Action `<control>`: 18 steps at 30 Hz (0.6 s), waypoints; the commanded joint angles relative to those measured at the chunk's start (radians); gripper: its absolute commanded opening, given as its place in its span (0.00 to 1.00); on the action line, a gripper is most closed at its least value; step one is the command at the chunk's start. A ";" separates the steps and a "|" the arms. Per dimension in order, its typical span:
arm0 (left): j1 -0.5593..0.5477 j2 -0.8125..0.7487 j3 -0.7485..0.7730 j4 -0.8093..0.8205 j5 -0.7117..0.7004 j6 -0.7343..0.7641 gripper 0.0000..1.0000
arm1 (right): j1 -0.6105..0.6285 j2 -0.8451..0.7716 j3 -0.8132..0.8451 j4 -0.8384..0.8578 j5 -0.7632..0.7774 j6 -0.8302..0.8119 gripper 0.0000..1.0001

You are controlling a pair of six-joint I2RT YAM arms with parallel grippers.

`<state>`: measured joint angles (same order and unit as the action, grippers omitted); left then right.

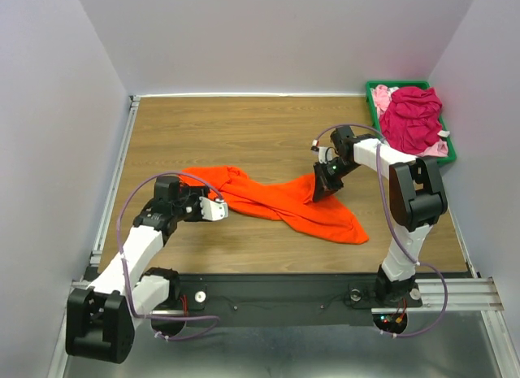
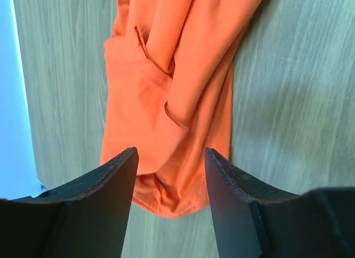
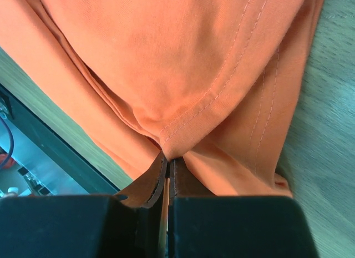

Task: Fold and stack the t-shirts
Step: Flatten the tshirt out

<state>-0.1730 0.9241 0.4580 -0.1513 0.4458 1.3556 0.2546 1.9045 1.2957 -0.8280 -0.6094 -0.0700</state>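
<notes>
Right gripper [image 3: 168, 163]: the fingers are pressed together on a stitched hem of the orange t-shirt [image 3: 183, 64]. The cloth is gathered into a peak at the pinch and drapes away on both sides.
Left gripper [image 2: 171, 158]: the fingers stand apart, one on each side of the shirt's bunched end, with nothing caught between them. Whether the tips touch the cloth cannot be told.
Orange t-shirt: it lies as a twisted, crumpled band across the middle of the table [image 1: 244, 126]. It runs from just beside the left gripper to the right gripper, and a loose flap trails toward the near right.
Other shirts: the magenta t-shirt [image 1: 413, 118] and the pale pink t-shirt [image 1: 383, 95] are heaped in the green bin [image 1: 396, 84] at the far right corner, well apart from the work.
Step in hand: this is probably the spreading of the orange shirt flat before any fold. No fold or stack is made yet.
Doing it well: the left fingers should come down over a single hem or shoulder edge rather than the whole wad, then close firmly. With both ends held, the arms should draw apart evenly and low over the wood so the twist runs out.
Risk: a grab through several layers would lock the creases in. A hard pull could also tug the hem out of the right pinch.
</notes>
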 commanded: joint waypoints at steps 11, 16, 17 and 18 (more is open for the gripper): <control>0.029 0.228 0.087 0.096 0.097 0.094 0.60 | -0.006 -0.028 0.022 0.006 0.007 0.007 0.01; 0.035 0.248 0.084 0.124 0.088 0.099 0.59 | -0.009 -0.024 0.025 0.006 0.005 0.006 0.01; 0.036 0.252 0.084 0.124 0.085 0.103 0.58 | -0.008 -0.022 0.025 0.004 0.005 0.007 0.01; 0.041 0.257 0.084 0.128 0.080 0.106 0.56 | -0.011 -0.021 0.027 0.006 0.005 0.006 0.01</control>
<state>-0.1471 1.1702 0.5076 -0.0578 0.5117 1.4399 0.2546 1.9045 1.2957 -0.8284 -0.6022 -0.0700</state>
